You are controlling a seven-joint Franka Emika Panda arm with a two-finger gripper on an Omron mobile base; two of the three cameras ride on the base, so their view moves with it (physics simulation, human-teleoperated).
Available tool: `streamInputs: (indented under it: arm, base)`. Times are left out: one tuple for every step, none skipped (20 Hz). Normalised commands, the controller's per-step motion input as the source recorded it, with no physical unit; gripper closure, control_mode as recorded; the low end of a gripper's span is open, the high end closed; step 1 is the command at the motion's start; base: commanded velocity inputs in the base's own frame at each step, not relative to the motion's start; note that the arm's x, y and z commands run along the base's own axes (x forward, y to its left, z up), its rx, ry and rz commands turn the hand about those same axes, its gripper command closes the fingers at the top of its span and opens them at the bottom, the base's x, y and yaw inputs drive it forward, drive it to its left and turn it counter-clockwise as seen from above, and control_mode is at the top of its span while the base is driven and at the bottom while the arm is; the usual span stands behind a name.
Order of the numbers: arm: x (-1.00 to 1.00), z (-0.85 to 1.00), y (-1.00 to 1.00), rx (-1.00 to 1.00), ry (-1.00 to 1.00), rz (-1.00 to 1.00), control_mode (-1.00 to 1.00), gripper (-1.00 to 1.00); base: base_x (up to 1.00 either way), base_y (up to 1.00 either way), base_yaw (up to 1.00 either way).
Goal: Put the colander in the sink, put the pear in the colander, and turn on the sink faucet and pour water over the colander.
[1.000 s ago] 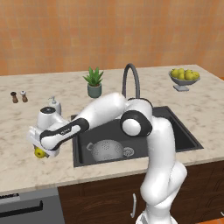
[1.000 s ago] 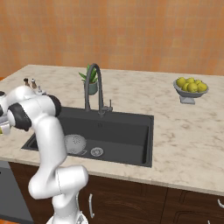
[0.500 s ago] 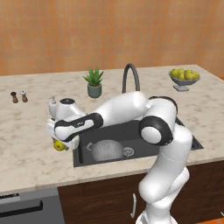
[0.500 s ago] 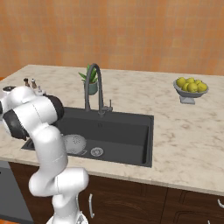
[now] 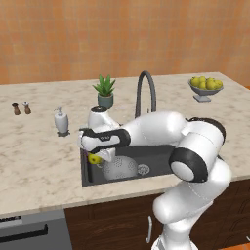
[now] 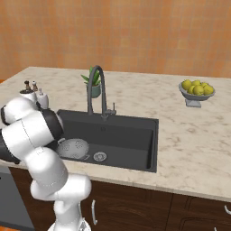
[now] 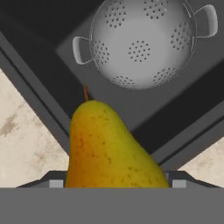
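My gripper [image 5: 97, 156] is shut on the pear [image 5: 94, 158], a yellow fruit with an orange-brown tinge. It hangs over the left rim of the sink [image 5: 157, 155], just left of and above the colander [image 5: 120, 169]. In the hand view the pear [image 7: 109, 148] sits between the finger tips, its stem pointing toward the colander [image 7: 140, 43], which stands upright and empty on the dark sink floor. The right base view shows the colander [image 6: 73, 148] at the left end of the sink [image 6: 126, 135]. The sink faucet [image 5: 145, 93] arches over the basin's back edge, with no water running.
A white soap dispenser [image 5: 61, 121] and a potted plant [image 5: 104, 92] stand behind the sink's left end. Two small shakers [image 5: 21, 108] are at the far left. A grey bowl of yellow-green fruit [image 5: 205, 88] stands at the right.
The arm has swung right, carrying the pear from over the counter left of the sink to the sink's left rim near the colander.
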Motion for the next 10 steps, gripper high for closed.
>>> streamInputs:
  arm:
    - [0.20, 0.00, -1.00, -0.15, 0.05, 0.00, -1.00, 1.00]
    - [0.20, -0.01, -0.98, -0.15, 0.04, 0.00, -1.00, 1.00]
    - [0.21, -0.03, -0.95, -0.15, 0.04, 0.00, -1.00, 1.00]
    - [0.26, -0.05, -0.91, -0.16, 0.10, 0.00, -1.00, 1.00]
    - [0.29, -0.05, -0.91, -0.15, 0.13, 0.00, -1.00, 1.00]
    - [0.31, -0.05, -0.92, -0.12, 0.15, 0.00, -1.00, 1.00]
    - [0.34, -0.05, -0.88, -0.13, 0.15, 0.00, -1.00, 1.00]
    - [0.39, -0.09, -0.83, -0.14, 0.14, 0.00, -1.00, 1.00]
    - [0.42, -0.14, -0.80, -0.15, 0.12, 0.00, -1.00, 1.00]
    - [0.39, -0.20, -0.74, -0.17, 0.05, 0.00, -1.00, 1.00]
  base:
    - [0.00, 0.00, 0.00]
    - [0.00, 0.00, 0.00]
    - [0.00, 0.00, 0.00]
    - [0.00, 0.00, 0.00]
    - [0.00, 0.00, 0.00]
    - [0.00, 0.00, 0.00]
    - [0.00, 0.00, 0.00]
    - [0.00, 0.00, 0.00]
    - [0.00, 0.00, 0.00]
    - [0.00, 0.00, 0.00]
